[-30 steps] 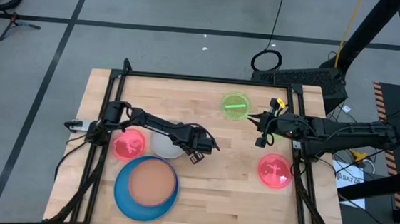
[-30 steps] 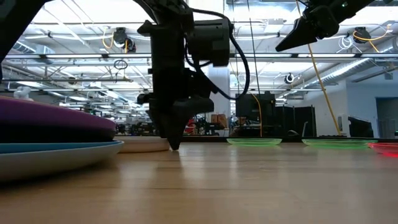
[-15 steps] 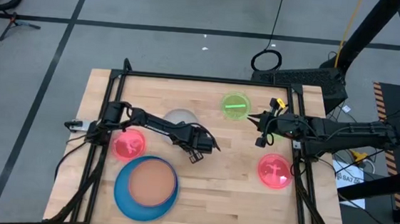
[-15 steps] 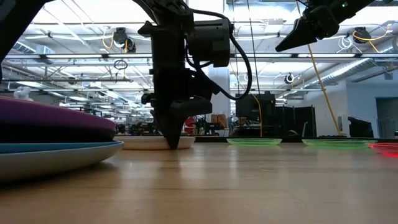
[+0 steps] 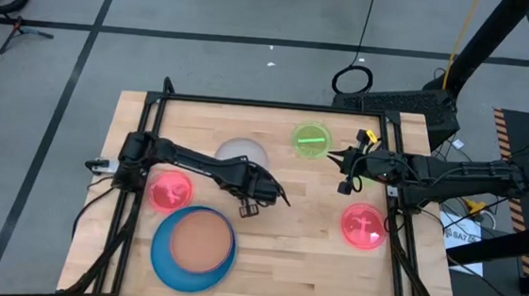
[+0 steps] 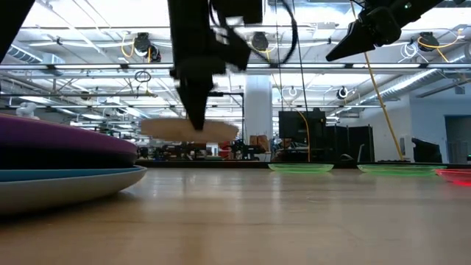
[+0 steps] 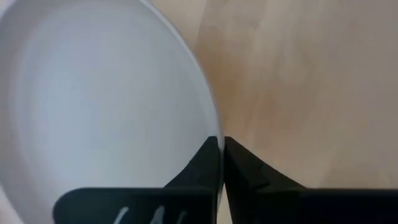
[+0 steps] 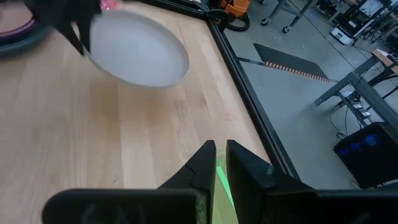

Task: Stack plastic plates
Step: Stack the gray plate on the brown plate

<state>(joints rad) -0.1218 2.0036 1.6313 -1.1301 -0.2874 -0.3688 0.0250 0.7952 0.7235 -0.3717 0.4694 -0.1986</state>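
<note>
A whitish plate (image 6: 190, 129) hangs above the table, with my left gripper (image 7: 220, 155) shut on its rim. In the high view this plate (image 5: 242, 151) shows on the far side of the left gripper (image 5: 251, 202). A stack of plates (image 5: 193, 246) with a large blue plate at the bottom rests on the table near the front left. My right gripper (image 5: 339, 163) hangs shut above the table's right side, next to a green plate (image 5: 311, 139). It holds nothing. My left gripper pinches the whitish plate's rim (image 7: 214, 134) between its two fingers, on the plate's near side. The fingers (image 6: 196, 110) come from above, pointing down. The plate is lifted clear of the table, about level, and reaches from the fingers toward the far edge.
One pink plate (image 5: 168, 190) lies at the left beside the stack, another (image 5: 363, 224) near the right edge. A black frame (image 5: 277, 105) runs round the table. Bare wood (image 5: 303, 255) lies at the front middle and right.
My left gripper has shut on the whitish plate's rim and gone up. The plate, which lay flat on the table, now hangs clear of it. In the high view it has come out from under the arm and shows nearer the far edge.
</note>
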